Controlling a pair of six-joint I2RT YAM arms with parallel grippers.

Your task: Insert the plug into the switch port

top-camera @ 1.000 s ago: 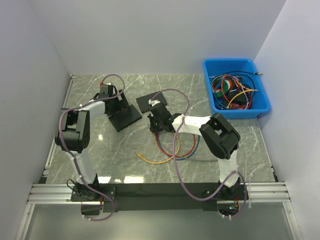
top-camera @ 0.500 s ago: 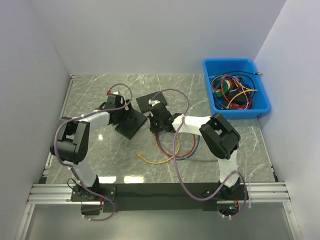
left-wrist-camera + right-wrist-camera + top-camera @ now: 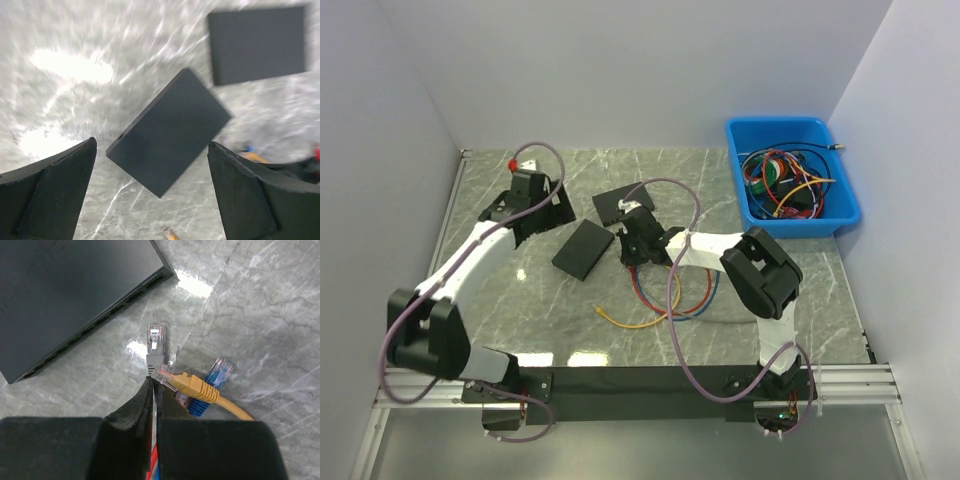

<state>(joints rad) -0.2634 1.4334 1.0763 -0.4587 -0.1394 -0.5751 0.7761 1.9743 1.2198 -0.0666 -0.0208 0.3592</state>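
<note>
Pinching grey plug (image 3: 156,340), right hand (image 3: 154,385) faces switch (image 3: 65,290); ports (image 3: 95,322) show only in right wrist view; left hand (image 3: 151,150) spread.

Matt black switch (image 3: 65,295), glossy marble-look table (image 3: 260,305), plug (image 3: 156,337) of clear shiny plastic.

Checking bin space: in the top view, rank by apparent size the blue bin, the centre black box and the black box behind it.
Largest: blue bin. Then centre black box and rear black box, which look alike; the rear one is partly covered, so unranked.
</note>
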